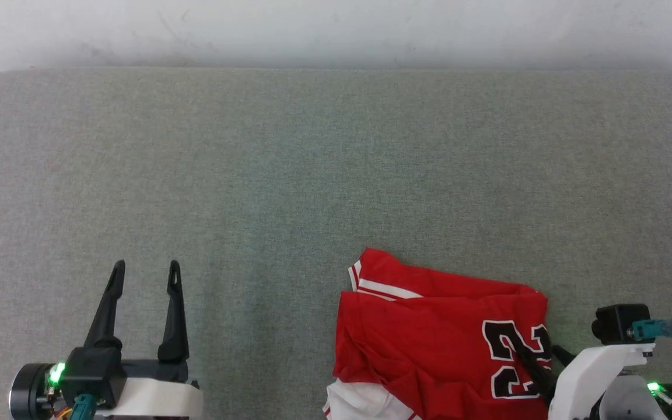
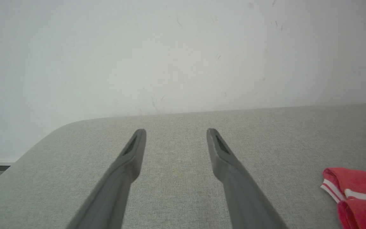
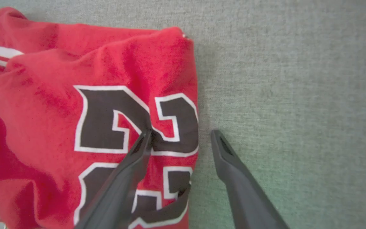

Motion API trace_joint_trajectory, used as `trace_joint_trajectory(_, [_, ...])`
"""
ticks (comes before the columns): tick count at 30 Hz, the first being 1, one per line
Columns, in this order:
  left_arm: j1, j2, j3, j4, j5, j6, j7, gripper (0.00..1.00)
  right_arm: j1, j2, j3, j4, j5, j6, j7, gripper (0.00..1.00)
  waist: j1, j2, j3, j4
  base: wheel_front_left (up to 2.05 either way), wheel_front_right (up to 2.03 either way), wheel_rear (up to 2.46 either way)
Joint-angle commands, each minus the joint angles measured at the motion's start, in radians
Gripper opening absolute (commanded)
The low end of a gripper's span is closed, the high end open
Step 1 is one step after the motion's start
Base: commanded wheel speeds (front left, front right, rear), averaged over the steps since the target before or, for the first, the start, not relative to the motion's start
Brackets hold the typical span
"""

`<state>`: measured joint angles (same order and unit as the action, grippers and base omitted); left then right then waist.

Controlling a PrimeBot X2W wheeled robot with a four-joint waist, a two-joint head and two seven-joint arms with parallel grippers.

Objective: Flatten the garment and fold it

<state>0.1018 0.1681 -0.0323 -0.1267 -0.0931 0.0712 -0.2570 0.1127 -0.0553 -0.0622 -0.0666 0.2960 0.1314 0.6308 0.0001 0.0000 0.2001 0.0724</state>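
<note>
A: Whereabouts of the garment?

B: Low and right of centre in the head view, on the grey-green cloth surface, running off the bottom edge. Red, bunched and folded over itself, not flat. Carries a black number edged in white on its right part, a red-and-white striped band along the far fold, and a patch of white sleeve at the near left corner.

A: And closest to it?

B: Right gripper, straddling the garment's right edge. Seen in the right wrist view as right gripper spread wide: one finger over the printed number, the other over bare surface just beside the cloth's edge. Nothing clamped between. Cannot tell whether touching the cloth or hanging just above it.

A: Further out?

B: Left gripper, at the lower left of the head view, well apart from the garment. Likewise spread wide, pointing toward the far edge, over bare surface, holding nothing. Same wide spread in the left wrist view, left gripper, with a red corner of the garment and its striped band at the lower right.

A: Beyond that?

B: White wall behind the surface's far edge. Rounded corner of the surface at the far left.
</note>
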Motion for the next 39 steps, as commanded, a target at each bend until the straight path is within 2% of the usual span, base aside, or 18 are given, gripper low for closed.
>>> trace_joint_trajectory(1, [-0.020, 0.008, -0.005, 0.003, 0.014, -0.005, -0.005, 1.00, -0.020, 0.004, 0.000, 0.026, 0.015, -0.001, 0.015, 0.04, -0.0001, 0.0000, 0.002, 0.007, 0.00, 0.00, 0.00])
trace_joint_trajectory(2, [-0.024, 0.009, -0.009, 0.004, 0.017, -0.007, -0.005, 1.00, -0.025, 0.004, 0.003, 0.036, 0.012, -0.001, 0.022, 0.00, -0.0001, 0.0000, 0.001, 0.008, 0.00, 0.00, 0.00])
trace_joint_trajectory(13, [-0.024, 0.007, -0.008, -0.005, 0.019, 0.000, -0.005, 1.00, -0.096, -0.002, 0.018, 0.001, -0.002, -0.001, -0.001, 0.00, -0.0001, 0.0000, -0.045, -0.054, 0.00, 0.00, 0.00])
trace_joint_trajectory(17, [-0.021, 0.012, 0.001, -0.013, 0.021, 0.006, -0.005, 1.00, -0.175, -0.049, 0.042, -0.008, -0.018, -0.001, 0.018, 0.00, -0.0001, 0.0000, -0.048, -0.094, 0.00, 0.00, 0.00])
trace_joint_trajectory(19, [-0.024, 0.019, 0.008, -0.021, 0.022, 0.008, -0.005, 1.00, -0.246, -0.100, 0.055, 0.002, -0.026, -0.001, 0.036, 0.00, -0.0001, 0.0000, -0.037, -0.119, 0.00, 0.00, 0.00])
trace_joint_trajectory(24, [-0.037, 0.034, 0.015, -0.039, 0.025, 0.006, -0.005, 1.00, -0.334, -0.163, 0.047, 0.032, -0.035, -0.001, 0.062, 0.00, -0.0001, 0.0000, 0.000, -0.143, 0.00, 0.00, 0.00])
trace_joint_trajectory(25, [-0.048, 0.044, 0.019, -0.049, 0.027, 0.004, -0.005, 1.00, -0.375, -0.197, 0.033, 0.053, -0.047, -0.001, 0.071, 0.00, -0.0001, 0.0000, 0.026, -0.151, 0.00, 0.00, 0.00])
trace_joint_trajectory(34, [-0.102, 0.072, 0.023, -0.082, 0.030, -0.004, -0.004, 1.00, -0.460, -0.313, -0.081, 0.112, -0.122, -0.001, 0.115, 0.00, -0.0001, 0.0000, 0.139, -0.173, 0.00, 0.00, 0.00])
trace_joint_trajectory(39, [-0.130, 0.084, 0.023, -0.100, 0.030, -0.008, -0.004, 1.00, -0.478, -0.367, -0.135, 0.131, -0.168, -0.001, 0.103, 0.00, -0.0001, 0.0000, 0.195, -0.189, 0.00, 0.00, 0.00])
